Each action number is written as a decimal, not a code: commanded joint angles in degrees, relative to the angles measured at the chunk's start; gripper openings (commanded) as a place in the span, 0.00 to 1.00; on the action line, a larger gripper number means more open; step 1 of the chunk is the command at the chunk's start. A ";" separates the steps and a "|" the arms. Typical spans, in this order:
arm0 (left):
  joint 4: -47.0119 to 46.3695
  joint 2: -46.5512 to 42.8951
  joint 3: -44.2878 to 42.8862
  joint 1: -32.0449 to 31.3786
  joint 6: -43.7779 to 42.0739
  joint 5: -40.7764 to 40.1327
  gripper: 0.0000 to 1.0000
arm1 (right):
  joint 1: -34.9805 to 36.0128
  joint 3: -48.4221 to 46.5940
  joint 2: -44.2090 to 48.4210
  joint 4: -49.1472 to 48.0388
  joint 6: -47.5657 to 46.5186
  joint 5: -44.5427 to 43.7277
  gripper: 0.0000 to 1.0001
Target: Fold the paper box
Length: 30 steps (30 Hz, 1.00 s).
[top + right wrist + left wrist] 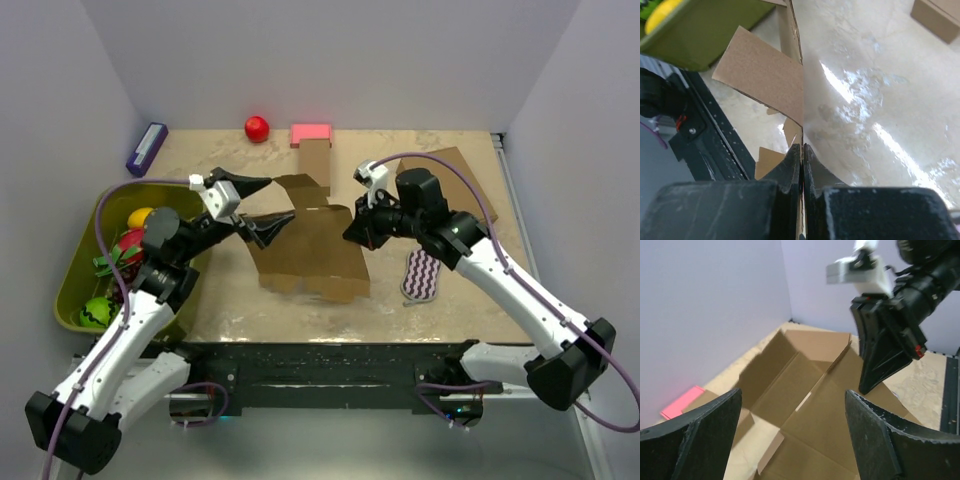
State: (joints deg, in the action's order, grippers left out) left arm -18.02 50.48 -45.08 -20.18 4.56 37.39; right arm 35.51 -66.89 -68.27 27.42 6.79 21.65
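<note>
So the right gripper (801,150) is clamped on the paper box (310,255) edge; left gripper (273,203) wide open, sheet just ahead of its fingers.

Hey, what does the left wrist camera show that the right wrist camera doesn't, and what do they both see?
Only the left wrist view: the open left claw, the creased face of the paper box spread out, a pink block, and the right claw seen from outside at the sheet's edge. Only the right wrist view: the green bin and that claw pinched shut on a cardboard edge. Both: the paper box, a black frame and the right claw.
</note>
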 commanded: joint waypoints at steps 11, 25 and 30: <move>9.65 7.08 -9.14 -14.09 -16.68 -5.57 0.92 | 0.00 -7.64 -6.26 12.83 -2.92 -0.73 0.00; 17.67 20.09 -15.92 -19.72 -20.03 -5.22 0.82 | 0.44 -7.38 -5.82 13.10 -4.41 0.76 0.00; 17.41 21.76 -15.83 -20.42 -19.59 -4.78 0.55 | 0.53 -7.29 -6.26 13.27 -4.68 0.33 0.00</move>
State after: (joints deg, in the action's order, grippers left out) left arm -0.19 71.44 -58.41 -39.99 -14.20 31.59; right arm 35.64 -72.10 -74.98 39.97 3.27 20.69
